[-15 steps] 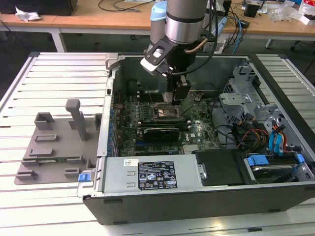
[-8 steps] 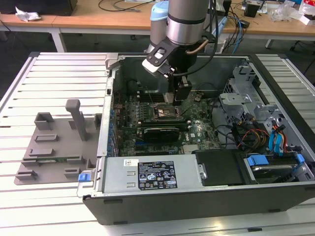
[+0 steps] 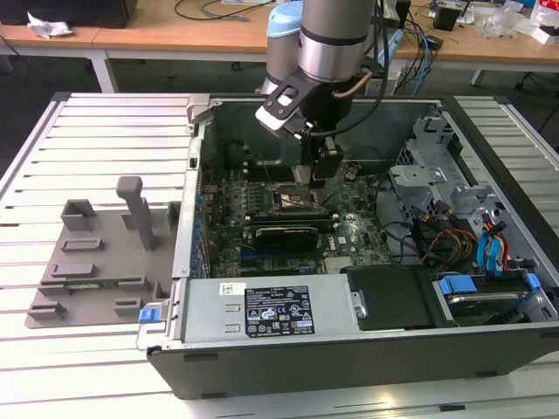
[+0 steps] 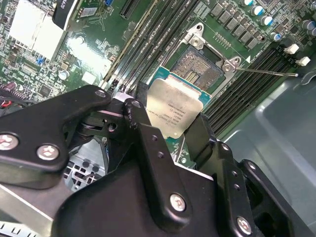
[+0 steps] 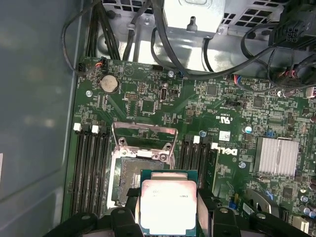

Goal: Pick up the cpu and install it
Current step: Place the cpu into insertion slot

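The cpu is hanging in the grip of the hand, pale metal lid up, its opposite edges pinched between the black fingers – so the hand is closed on the chip, not apart. In the first wrist view the cpu is riding just above the socket and overlapping only the socket edge nearest the hand; it is not seated.

As I judge it, the trouble from here is alignment. The chip seems to be sitting off-centre from the opening below the hand, so a descent would be landing one edge on the black frame and stressing the contact field. A slight tilt in the grip would be doing the same. The raised retention frame, just beyond the fingertips, and the memory slots flanking the hand are leaving little room for drift.

Under all this the motherboard is lying flat inside an open computer case – itself resting on a slatted metal table. A grey fixture plate is sitting well away from the hand, and wooden desks are lining the room behind.
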You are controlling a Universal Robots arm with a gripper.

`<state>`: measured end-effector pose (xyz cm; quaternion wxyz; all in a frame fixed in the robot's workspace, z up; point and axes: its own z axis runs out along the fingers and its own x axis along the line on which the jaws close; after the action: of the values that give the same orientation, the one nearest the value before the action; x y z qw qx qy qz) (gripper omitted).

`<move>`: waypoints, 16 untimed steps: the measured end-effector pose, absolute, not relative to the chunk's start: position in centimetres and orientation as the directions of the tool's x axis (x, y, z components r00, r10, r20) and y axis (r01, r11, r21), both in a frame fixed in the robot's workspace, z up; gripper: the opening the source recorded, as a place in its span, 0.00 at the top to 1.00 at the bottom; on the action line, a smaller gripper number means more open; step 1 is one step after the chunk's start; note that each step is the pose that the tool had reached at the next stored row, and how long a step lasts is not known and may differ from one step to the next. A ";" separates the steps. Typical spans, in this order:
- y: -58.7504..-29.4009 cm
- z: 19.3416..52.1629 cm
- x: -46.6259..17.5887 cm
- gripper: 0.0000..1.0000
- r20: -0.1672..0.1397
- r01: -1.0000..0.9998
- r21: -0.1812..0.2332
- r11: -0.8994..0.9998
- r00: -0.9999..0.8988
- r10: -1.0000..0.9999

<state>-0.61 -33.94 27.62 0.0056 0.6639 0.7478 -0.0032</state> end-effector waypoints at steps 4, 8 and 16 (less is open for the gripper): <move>-33.8 27.3 -0.5 0.45 -0.013 0.993 0.003 0.118 -0.118 0.993; -33.5 26.9 -0.5 0.45 -0.013 0.995 0.003 0.097 -0.097 0.995; -32.0 26.3 -0.6 0.45 -0.014 0.998 0.003 0.065 -0.065 0.998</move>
<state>-0.56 -32.04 26.25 0.0060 0.6836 0.7298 -0.0039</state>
